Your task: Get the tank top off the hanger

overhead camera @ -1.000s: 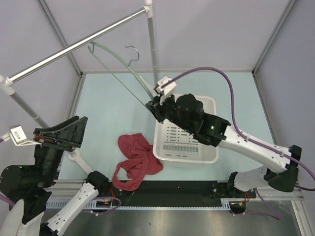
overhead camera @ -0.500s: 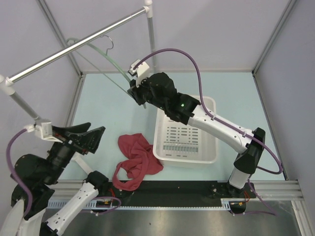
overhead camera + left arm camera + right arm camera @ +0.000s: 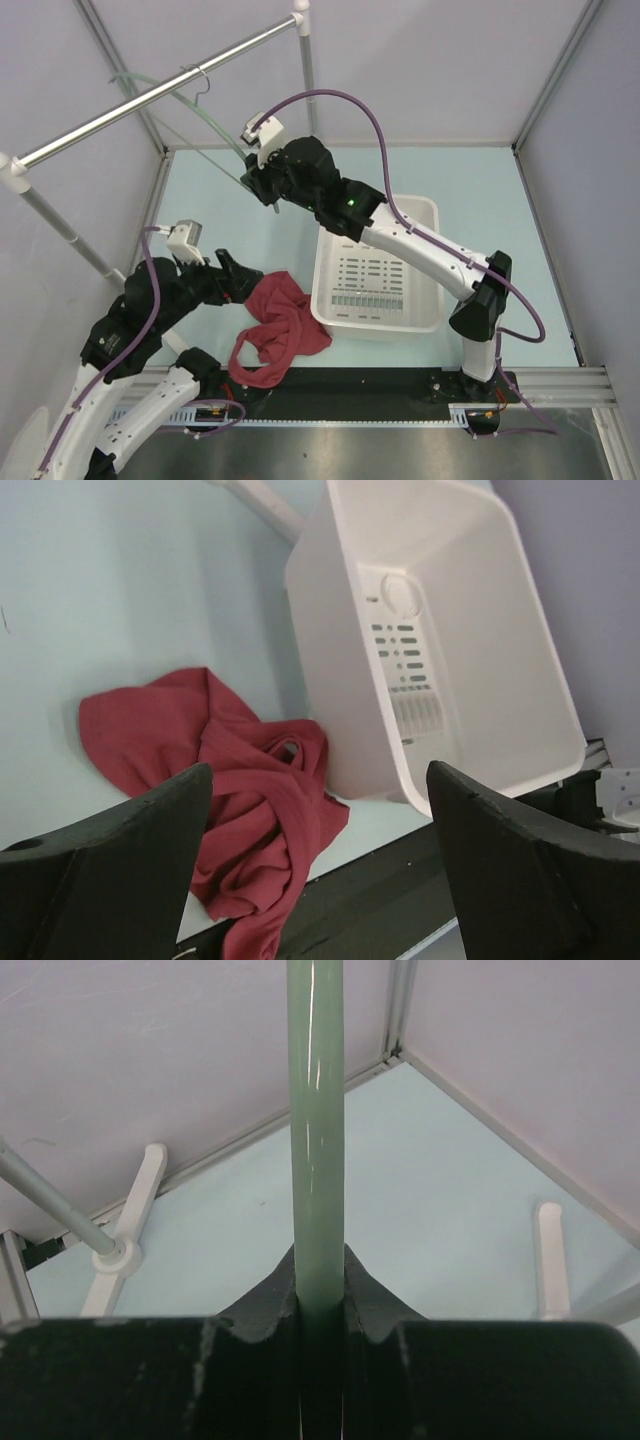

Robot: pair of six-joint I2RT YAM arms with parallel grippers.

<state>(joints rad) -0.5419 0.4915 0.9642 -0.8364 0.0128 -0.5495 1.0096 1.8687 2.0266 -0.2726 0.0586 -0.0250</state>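
At the right wrist, the right fingers (image 3: 262, 1305) pinched the hanger (image 3: 316, 1160), a thin, stiff, probably light bar running straight away from them. From the left wrist, the left fingers (image 3: 110, 880) stood wide and empty over the tank top (image 3: 240, 810), a limp heap best pinched at a raised fold. Overhead, it lay on the bench (image 3: 230, 220) beside the basket (image 3: 375, 325), and the hanger slanted up-left toward the rail (image 3: 100, 120).

Left gripper (image 3: 238, 274) is moving well above the bench, jaws gaping wide; right arm is holding outstretched, right gripper (image 3: 252, 182) pinching the hanger (image 3: 316, 1110).
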